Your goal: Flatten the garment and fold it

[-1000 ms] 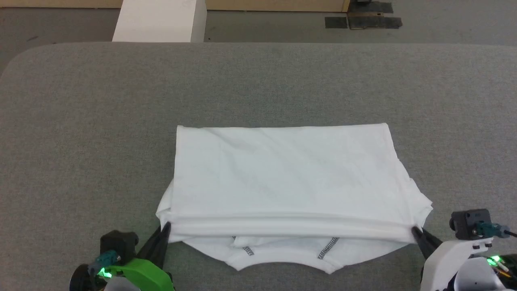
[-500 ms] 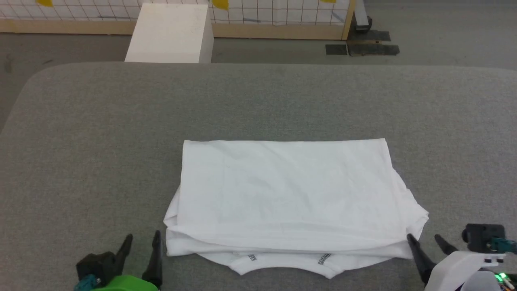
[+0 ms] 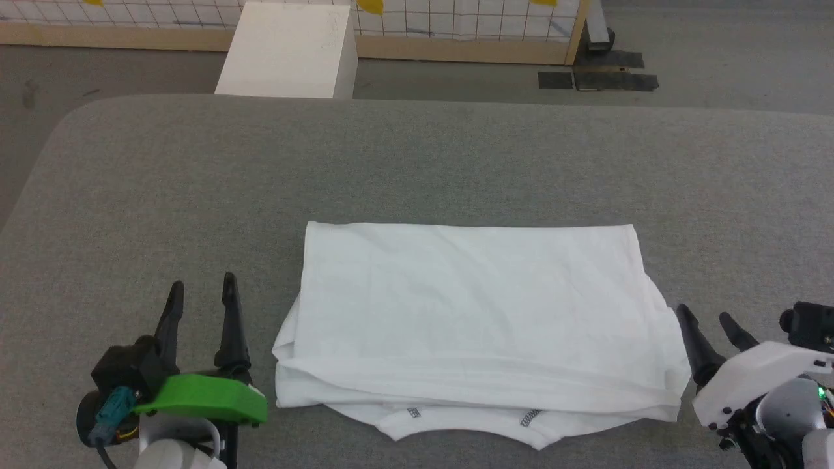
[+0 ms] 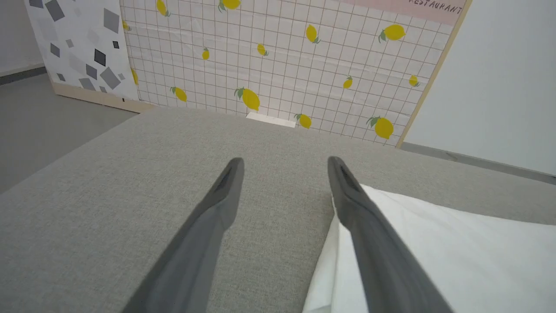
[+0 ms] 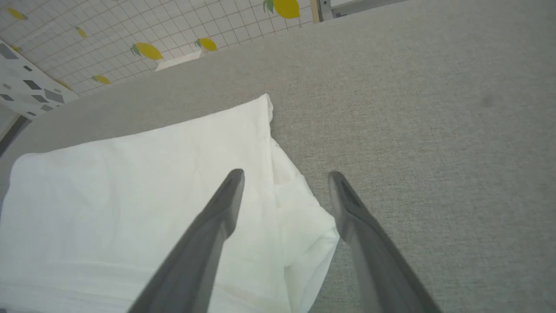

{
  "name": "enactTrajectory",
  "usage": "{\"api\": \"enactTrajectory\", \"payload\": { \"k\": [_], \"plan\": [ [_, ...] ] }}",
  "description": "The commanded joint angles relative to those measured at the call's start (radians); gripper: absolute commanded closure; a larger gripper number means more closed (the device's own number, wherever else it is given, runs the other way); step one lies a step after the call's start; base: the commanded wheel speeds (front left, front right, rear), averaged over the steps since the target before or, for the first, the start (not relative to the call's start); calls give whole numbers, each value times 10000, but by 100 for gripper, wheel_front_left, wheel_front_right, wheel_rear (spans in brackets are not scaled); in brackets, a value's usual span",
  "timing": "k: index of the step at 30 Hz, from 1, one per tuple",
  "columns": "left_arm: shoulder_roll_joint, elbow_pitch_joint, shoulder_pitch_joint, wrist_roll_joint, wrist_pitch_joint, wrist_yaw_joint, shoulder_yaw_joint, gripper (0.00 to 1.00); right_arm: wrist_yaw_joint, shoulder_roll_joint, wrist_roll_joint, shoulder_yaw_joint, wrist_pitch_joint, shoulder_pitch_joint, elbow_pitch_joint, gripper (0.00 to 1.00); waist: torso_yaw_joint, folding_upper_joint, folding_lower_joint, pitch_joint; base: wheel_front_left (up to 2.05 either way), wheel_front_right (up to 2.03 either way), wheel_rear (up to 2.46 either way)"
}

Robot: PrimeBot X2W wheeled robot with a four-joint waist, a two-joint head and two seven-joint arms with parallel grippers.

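Now left gripper [image 3: 202, 283] and right gripper [image 3: 702, 312] gape empty beside the folded garment [image 3: 475, 312].

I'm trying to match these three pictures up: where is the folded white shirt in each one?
Head view: the shirt lies centre, toward the bottom, on the grey table.
Left wrist view: the shirt fills the lower right corner.
Right wrist view: the shirt spreads across the left half.
Shared landmark: the white box beyond the table's far edge, a pale sliver in both wrist views.
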Motion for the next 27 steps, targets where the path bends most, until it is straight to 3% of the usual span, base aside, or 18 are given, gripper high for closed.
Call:
{"api": "enactTrajectory", "payload": {
  "k": [1,7,17,18,19,21,27],
  "plan": [
    [-137,77,-279,246,-46,-97,112,0,-13,34,-16,-39,48,-376,359,0,-6,0,1,140,0,0,0],
    [-696,463,-862,998,-48,-585,655,0,-13,46,-352,30,888,-1952,2723,0,-38,0,1,461,0,0,0],
    [-1089,708,-881,1438,-48,-1043,1148,0,-13,48,-599,715,2557,-2737,4381,0,133,0,1,647,0,0,0],
    [-1120,737,-871,1466,-48,-1078,1180,0,-13,48,-538,823,2809,-2725,4459,13,149,0,1,642,0,0,0],
    [-1142,759,-867,1491,-48,-1103,1202,0,-13,48,-505,875,2977,-2708,4494,56,158,0,1,639,0,0,0],
    [-1188,795,-869,1532,-49,-1149,1256,0,-13,48,-419,970,3130,-2669,4426,100,169,0,1,631,0,0,0],
    [-1291,820,-821,1603,-49,-1257,1344,0,-13,48,-438,696,2612,-2504,3907,100,114,0,1,582,0,0,0]
  ]
}}
